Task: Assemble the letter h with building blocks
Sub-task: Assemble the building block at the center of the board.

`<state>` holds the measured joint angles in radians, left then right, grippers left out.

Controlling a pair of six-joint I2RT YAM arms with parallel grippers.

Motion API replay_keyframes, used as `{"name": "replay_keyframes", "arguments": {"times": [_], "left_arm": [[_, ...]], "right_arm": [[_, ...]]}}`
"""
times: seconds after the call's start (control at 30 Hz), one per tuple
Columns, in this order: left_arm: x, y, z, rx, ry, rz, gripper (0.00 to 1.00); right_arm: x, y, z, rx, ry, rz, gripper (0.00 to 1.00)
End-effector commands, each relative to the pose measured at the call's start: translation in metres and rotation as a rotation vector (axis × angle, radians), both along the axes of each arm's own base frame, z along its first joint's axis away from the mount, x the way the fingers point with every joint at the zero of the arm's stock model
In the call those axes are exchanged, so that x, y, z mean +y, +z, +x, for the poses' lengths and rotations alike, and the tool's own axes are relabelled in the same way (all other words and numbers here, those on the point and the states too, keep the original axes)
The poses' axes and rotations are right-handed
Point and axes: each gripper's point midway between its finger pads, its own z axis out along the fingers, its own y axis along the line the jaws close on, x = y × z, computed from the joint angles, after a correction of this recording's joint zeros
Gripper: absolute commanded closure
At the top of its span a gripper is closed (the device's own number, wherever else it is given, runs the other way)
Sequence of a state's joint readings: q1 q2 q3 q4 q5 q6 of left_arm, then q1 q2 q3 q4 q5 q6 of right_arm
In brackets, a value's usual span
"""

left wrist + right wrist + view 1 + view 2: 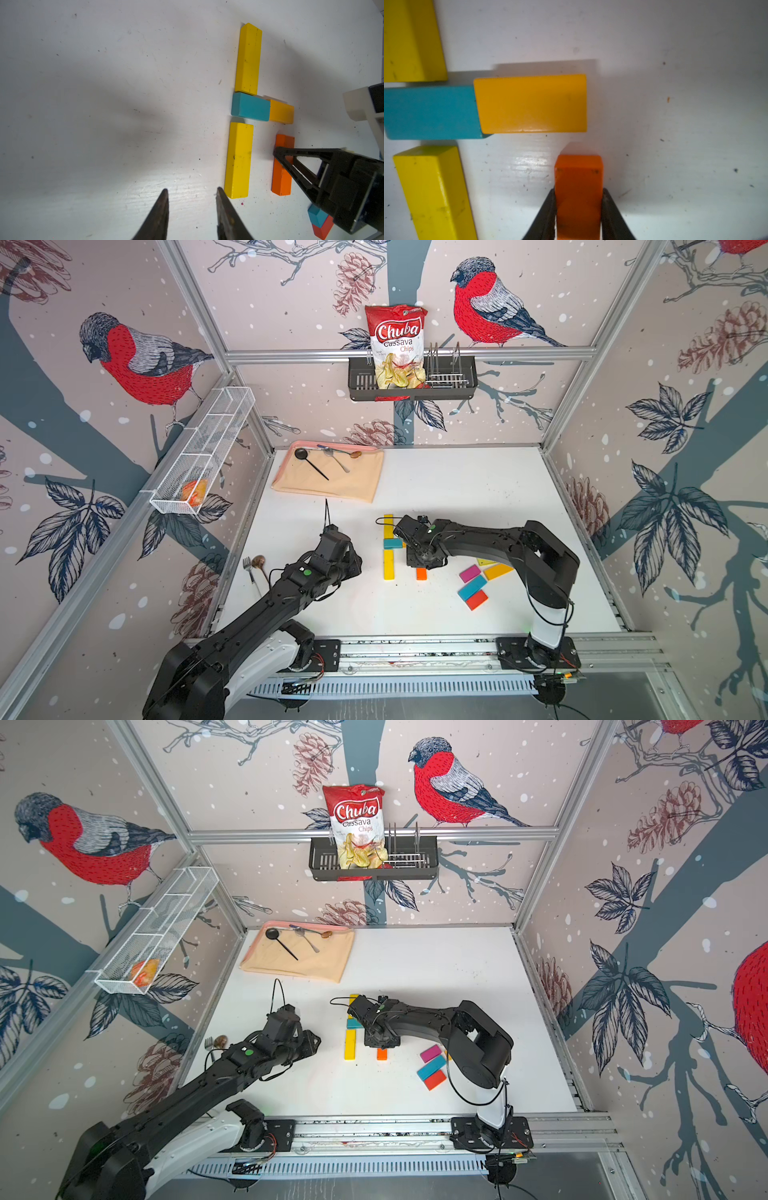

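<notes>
The building blocks lie flat on the white table. Two yellow blocks (248, 60) (239, 160) stand in one line, with a teal block (249, 107) crosswise between them. An amber block (281, 113) butts against the teal one's end. An orange block (578, 176) lies parallel to the lower yellow one, just below the amber one, and my right gripper (579, 193) is shut on it. My left gripper (192, 190) is open and holds nothing, beside the lower yellow block's end. Loose magenta (470, 573), teal (472, 587), red (476, 600) and amber (498, 571) blocks lie to the right.
A beige cloth (357, 489) with spoons lies at the back left. A fork and a spoon (253, 568) rest by the table's left edge. A white wire basket (203, 456) hangs on the left wall. A black rack (457, 385) with a chips bag (397, 344) hangs on the back wall.
</notes>
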<state>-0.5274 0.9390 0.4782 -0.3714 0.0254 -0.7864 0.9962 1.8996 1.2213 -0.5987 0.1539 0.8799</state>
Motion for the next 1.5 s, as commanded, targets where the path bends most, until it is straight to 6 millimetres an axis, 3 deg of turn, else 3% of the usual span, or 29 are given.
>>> {"name": "replay_keyframes", "arguments": {"times": [0.0, 1.17, 1.2, 1.33, 1.47], "left_arm": [[-0.004, 0.006, 0.006, -0.03, -0.005, -0.013, 0.63], [-0.005, 0.004, 0.009, -0.028, -0.012, -0.003, 0.62], [-0.005, 0.004, 0.009, -0.028, -0.013, -0.003, 0.62], [-0.006, 0.004, 0.008, -0.025, -0.019, -0.004, 0.6], [-0.007, 0.003, 0.005, -0.013, -0.023, -0.017, 0.59]], "right_arm": [[-0.003, -0.004, -0.001, 0.012, 0.013, -0.028, 0.67], [0.001, -0.007, 0.012, 0.015, 0.004, -0.064, 0.66], [0.002, -0.006, 0.012, 0.016, 0.007, -0.064, 0.65], [0.005, -0.002, 0.009, 0.01, 0.011, -0.063, 0.41], [0.008, 0.004, 0.008, 0.0, 0.012, -0.053, 0.34]]}}
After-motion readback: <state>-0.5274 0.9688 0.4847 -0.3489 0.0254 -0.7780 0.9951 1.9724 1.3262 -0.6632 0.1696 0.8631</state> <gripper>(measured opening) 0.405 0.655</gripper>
